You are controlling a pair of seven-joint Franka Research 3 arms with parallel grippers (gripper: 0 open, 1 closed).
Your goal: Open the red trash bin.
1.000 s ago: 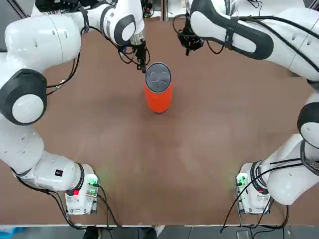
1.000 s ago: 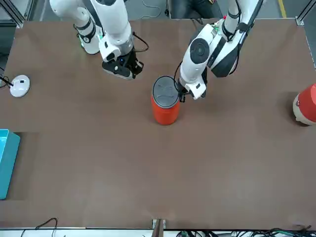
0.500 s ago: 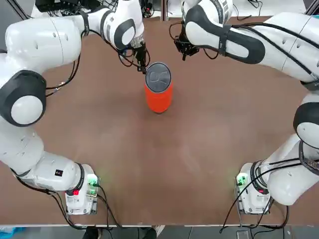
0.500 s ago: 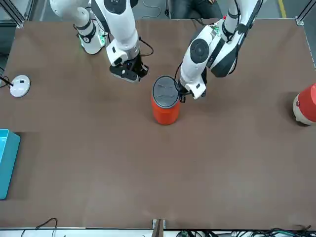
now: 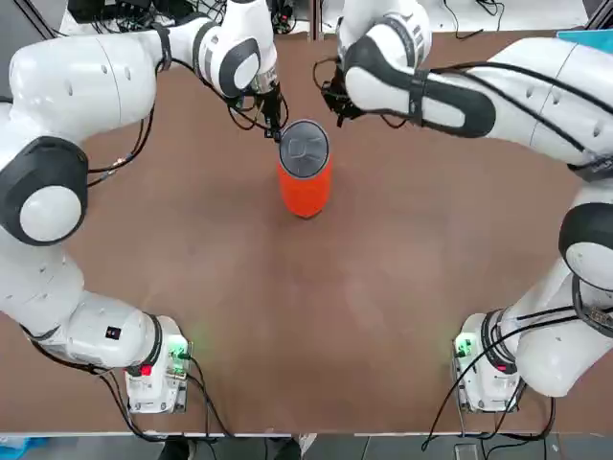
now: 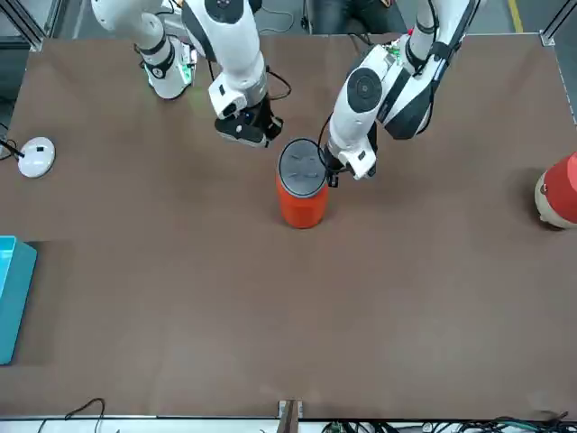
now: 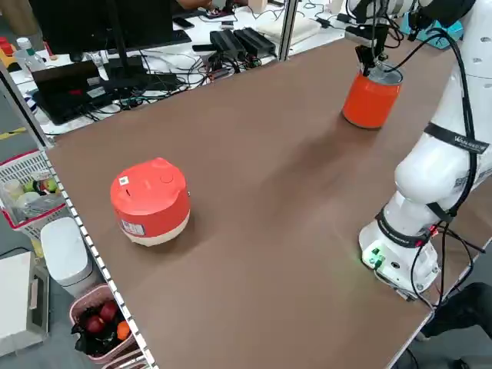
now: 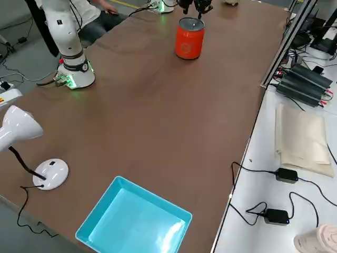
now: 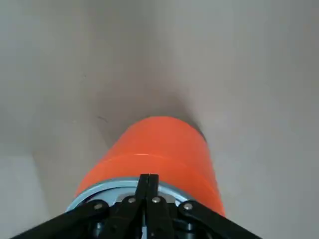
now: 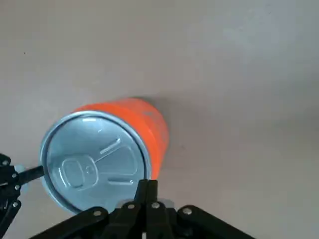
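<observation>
Centrally placed toward the far half of the brown table [image 5: 316, 316]: small upright orange-red cylindrical trash bin [image 5: 305, 182], standing straight, with round grey swing lid [image 10: 94, 158] seated level in its silver rim. Lid shut; no red interior showing in any view.

At the bin's rim on the robot's left side: left gripper [image 5: 275, 126], black fingers pressed together into a single point, as the left wrist view confirms [image 9: 148, 185]. Tip at the rim's edge, at or just above lid height; actual contact not determinable. Just beside the bin on the opposite, far-right side: right gripper [image 5: 334, 102], fingers likewise pressed together per the right wrist view [image 10: 147, 191], held slightly off the rim and apparently not touching.

Step in hand, by judgement: approach and bracing, both closed tips brought up to the lid from opposite sides, opening itself not yet begun. Next move likely calls for one closed tip to press down on one half of the swing lid, off its pivot line, so the plate tips inward, with the other tip steadying the rim against sliding or toppling. Light body and tall stance suggest modest, downward rather than sideways force.

Well apart, at the table's left end: squat red cylinder with beige base [image 7: 150, 201], not concerned. Near the right end: shallow turquoise tray [image 8: 134, 221] and a white lamp [image 8: 31, 145].
</observation>
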